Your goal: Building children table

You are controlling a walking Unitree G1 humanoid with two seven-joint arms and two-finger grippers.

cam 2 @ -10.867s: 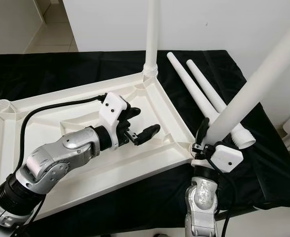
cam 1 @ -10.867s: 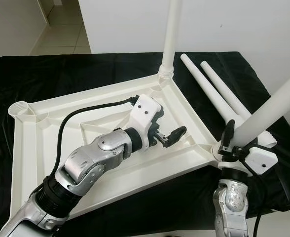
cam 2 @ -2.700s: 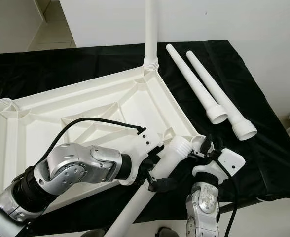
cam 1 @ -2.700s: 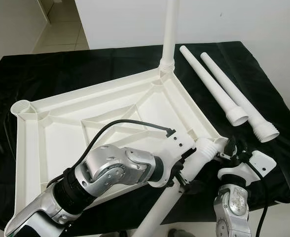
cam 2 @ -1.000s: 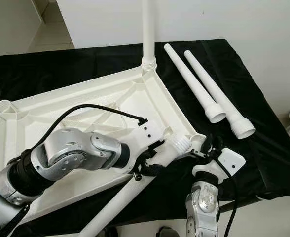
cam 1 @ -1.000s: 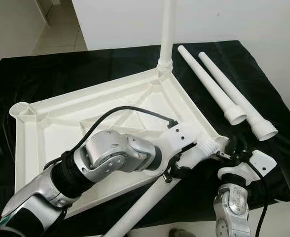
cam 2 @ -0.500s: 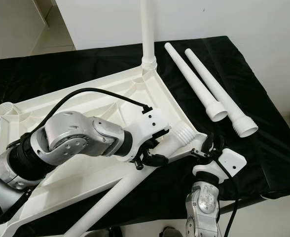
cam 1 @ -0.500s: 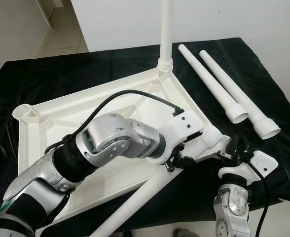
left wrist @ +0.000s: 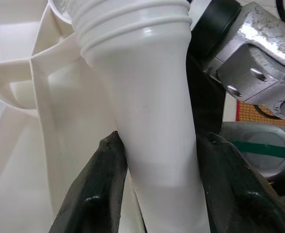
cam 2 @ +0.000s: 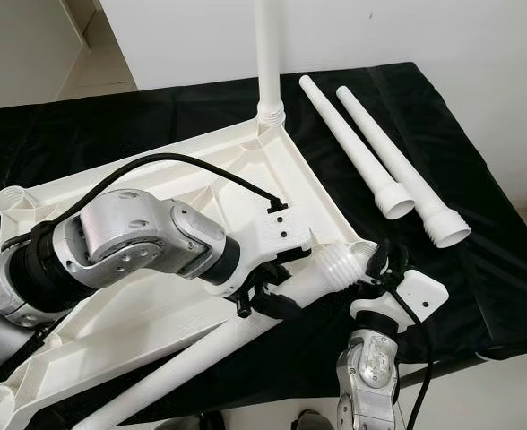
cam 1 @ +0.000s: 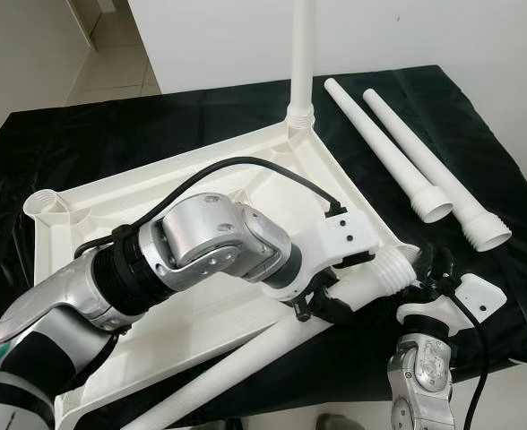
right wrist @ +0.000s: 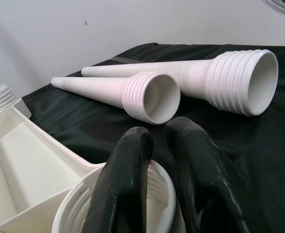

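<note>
White plastic tabletop (cam 1: 111, 224) lies upside down on a black-draped table (cam 1: 84, 143), one leg (cam 1: 299, 54) already standing upright in its far corner socket. The left gripper (cam 1: 322, 300) is clamped on a second leg (cam 1: 246, 363) just below its ribbed collar, the shaft running off toward the near left, the threaded end aimed at the near right corner socket (right wrist: 113, 208). The right gripper (right wrist: 164, 174) pinches that socket's rim, one finger inside and one outside, steadying the corner. Two spare legs (cam 1: 407, 152) lie side by side on the cloth at far right, well apart from the work. The leg sits low and slanted, apparently not yet seated, though the arm hides the joint itself. Doing this well likely means tipping the shaft upright until collar and socket share one axis, pressing straight in, and freeing the rim so the inner finger is not trapped.
</note>
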